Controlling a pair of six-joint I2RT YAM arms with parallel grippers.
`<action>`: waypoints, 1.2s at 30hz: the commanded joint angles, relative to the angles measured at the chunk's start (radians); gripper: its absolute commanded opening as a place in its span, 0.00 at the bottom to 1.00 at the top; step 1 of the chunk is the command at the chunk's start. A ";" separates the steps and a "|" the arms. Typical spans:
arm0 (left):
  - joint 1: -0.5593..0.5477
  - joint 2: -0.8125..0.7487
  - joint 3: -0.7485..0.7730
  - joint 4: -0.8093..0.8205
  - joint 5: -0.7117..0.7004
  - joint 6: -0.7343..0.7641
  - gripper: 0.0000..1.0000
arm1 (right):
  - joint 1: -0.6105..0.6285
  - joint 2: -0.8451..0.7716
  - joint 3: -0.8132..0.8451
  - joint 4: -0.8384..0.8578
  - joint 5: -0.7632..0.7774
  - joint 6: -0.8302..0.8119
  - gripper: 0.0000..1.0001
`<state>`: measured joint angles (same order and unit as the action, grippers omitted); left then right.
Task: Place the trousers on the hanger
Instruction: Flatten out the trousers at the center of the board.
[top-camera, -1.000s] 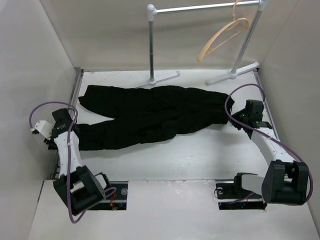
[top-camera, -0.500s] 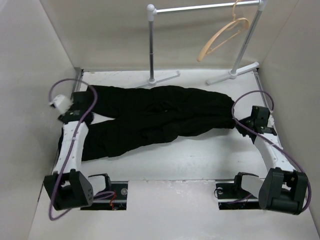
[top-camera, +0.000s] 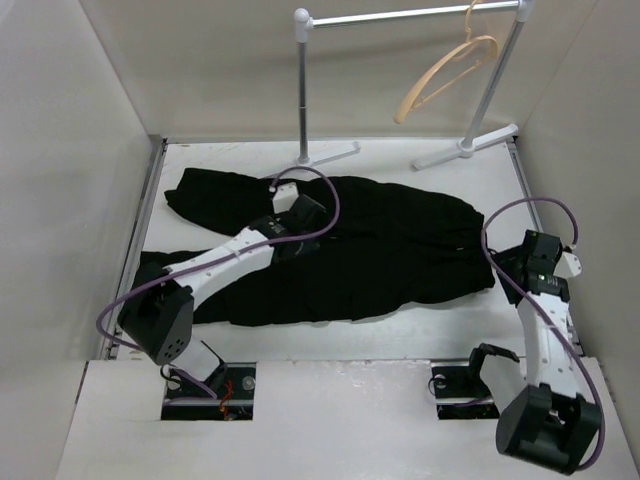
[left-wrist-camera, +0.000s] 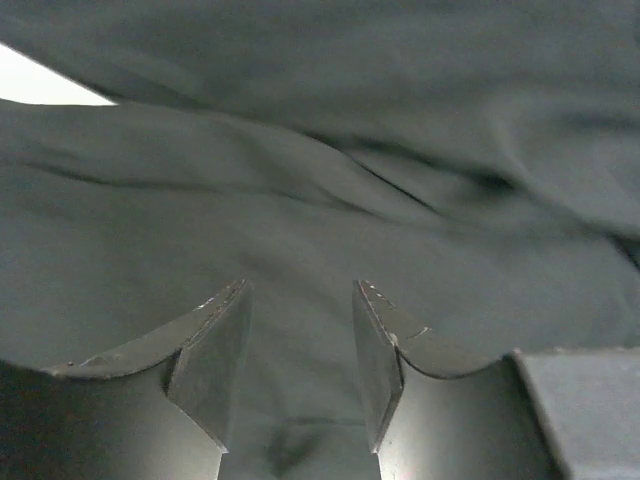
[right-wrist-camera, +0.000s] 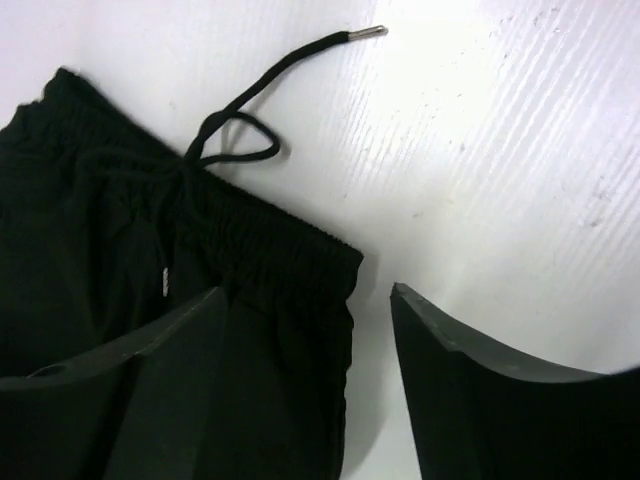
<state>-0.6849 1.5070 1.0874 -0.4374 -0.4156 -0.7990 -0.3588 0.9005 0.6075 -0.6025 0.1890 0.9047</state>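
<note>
The black trousers (top-camera: 390, 250) lie flat across the table, waistband to the right and legs to the left. The light tan hanger (top-camera: 445, 72) hangs from the white rail at the back right, well away from both arms. My left gripper (top-camera: 305, 222) hovers over the middle of the trousers. In the left wrist view it (left-wrist-camera: 300, 290) stands open, with only dark cloth (left-wrist-camera: 320, 180) showing behind the gap. My right gripper (top-camera: 530, 255) is at the waistband end. It (right-wrist-camera: 305, 295) is open, its jaws apart over the waistband corner (right-wrist-camera: 300, 270). The drawstring (right-wrist-camera: 250, 90) lies loose on the table.
The white rail stand (top-camera: 302, 90) has its two feet (top-camera: 465, 148) on the table's far edge, behind the trousers. Tall beige walls close in the left, right and back sides. Purple cables loop off both arms.
The left arm swung from the leg ends at the far left to the middle of the trousers. The right gripper drew back to the right and opened, letting go of the waistband. The trousers shifted right.
</note>
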 joint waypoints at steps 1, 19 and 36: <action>-0.075 0.027 -0.010 0.090 0.072 -0.014 0.42 | 0.112 -0.089 0.104 -0.065 0.081 -0.085 0.74; -0.155 -0.045 -0.399 0.079 0.261 -0.065 0.41 | 0.702 0.154 -0.057 -0.015 -0.095 0.350 0.17; 0.351 -0.042 0.008 0.127 0.236 0.046 0.51 | 0.169 0.561 0.438 0.323 -0.180 -0.119 0.14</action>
<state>-0.4255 1.4055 1.0706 -0.3454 -0.1612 -0.7822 -0.1307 1.3403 0.9703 -0.4213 0.0639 0.9043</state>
